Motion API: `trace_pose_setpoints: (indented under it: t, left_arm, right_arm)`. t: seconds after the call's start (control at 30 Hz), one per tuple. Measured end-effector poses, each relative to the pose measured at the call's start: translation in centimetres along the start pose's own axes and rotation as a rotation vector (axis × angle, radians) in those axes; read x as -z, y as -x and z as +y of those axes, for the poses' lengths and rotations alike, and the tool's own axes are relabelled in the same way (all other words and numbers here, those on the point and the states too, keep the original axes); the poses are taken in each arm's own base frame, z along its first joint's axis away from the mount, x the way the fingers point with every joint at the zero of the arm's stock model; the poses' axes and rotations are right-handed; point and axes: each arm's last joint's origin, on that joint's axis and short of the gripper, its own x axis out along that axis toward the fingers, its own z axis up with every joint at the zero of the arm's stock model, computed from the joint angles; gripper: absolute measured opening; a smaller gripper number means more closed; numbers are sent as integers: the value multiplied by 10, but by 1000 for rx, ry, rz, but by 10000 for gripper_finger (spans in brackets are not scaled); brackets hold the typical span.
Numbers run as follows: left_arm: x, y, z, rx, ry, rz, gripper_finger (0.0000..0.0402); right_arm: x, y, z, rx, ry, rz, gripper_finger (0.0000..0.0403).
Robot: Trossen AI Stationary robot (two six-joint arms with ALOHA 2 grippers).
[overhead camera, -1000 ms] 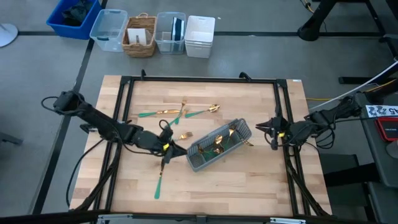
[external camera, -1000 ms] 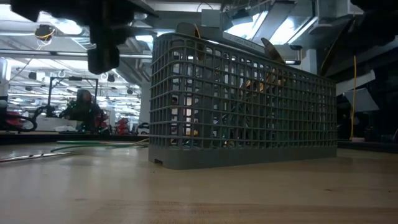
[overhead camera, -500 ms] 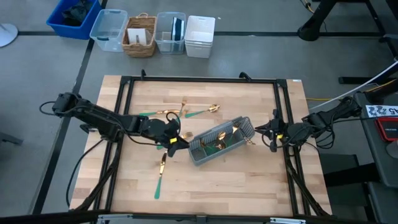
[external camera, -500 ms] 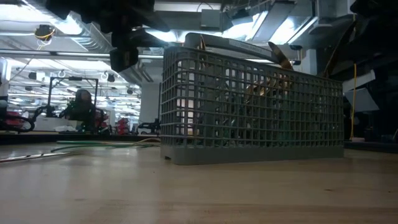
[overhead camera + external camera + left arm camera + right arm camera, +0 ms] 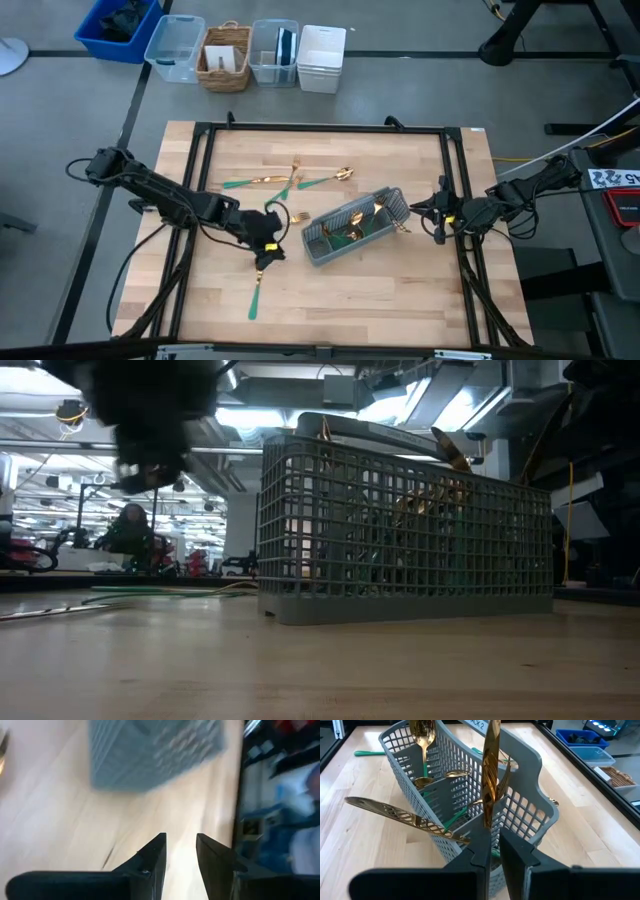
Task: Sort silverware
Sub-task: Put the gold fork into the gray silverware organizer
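Note:
The grey slotted caddy (image 5: 352, 230) lies slantwise at mid-table, with gold-headed pieces (image 5: 422, 742) standing in it. Loose silverware lies flat on the wood: a crossed group (image 5: 290, 181) toward the far side, a small fork (image 5: 298, 217) and a teal-handled piece (image 5: 256, 290) near my left gripper. My left gripper (image 5: 268, 246) hovers open and holds nothing, left of the caddy's left end (image 5: 150, 750). My right gripper (image 5: 499, 840) is nearly shut, tilted down toward the table, at the caddy's right end (image 5: 405, 208). My right gripper points slantwise down from the table's right at the caddy's right end wall (image 5: 520, 807). Whether its nearly shut fingers touch that wall or the tall gold piece (image 5: 490, 775) just past them, I cannot tell.
A black rail frame (image 5: 455, 170) runs around the wooden top. Bins and a basket (image 5: 250, 55) stand on the floor beyond the far edge. Bare wood (image 5: 380, 300) lies along the near edge. A person (image 5: 130, 530) sits far off in the room.
My left gripper first moved in toward the caddy's left end, then drew back toward the table's left and near edges. Meanwhile the caddy turned slightly, its left end swinging toward the far edge. My right arm dipped slightly.

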Motion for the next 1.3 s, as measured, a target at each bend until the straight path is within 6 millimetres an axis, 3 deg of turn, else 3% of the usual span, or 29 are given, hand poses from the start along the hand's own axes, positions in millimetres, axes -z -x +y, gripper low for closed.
trace_pose_setpoints:
  t: [0.27,0.4,0.67,1.13,1.3]
  left_arm:
    - [4,3,21,-364,-52,-104,100]
    - [3,2,31,-451,-46,-168,100]
    - [8,-8,51,-488,-28,-178,100]
    - [10,-39,61,-504,-301,-172,100]
    - [10,-49,69,-536,-306,-151,100]
  right_arm:
    - [0,0,0,0,0,0,42]
    - [0,0,0,0,0,0,42]
    - [0,0,0,0,1,0,42]
    - [0,0,0,1,6,2,42]
    - [0,0,0,1,6,3,42]
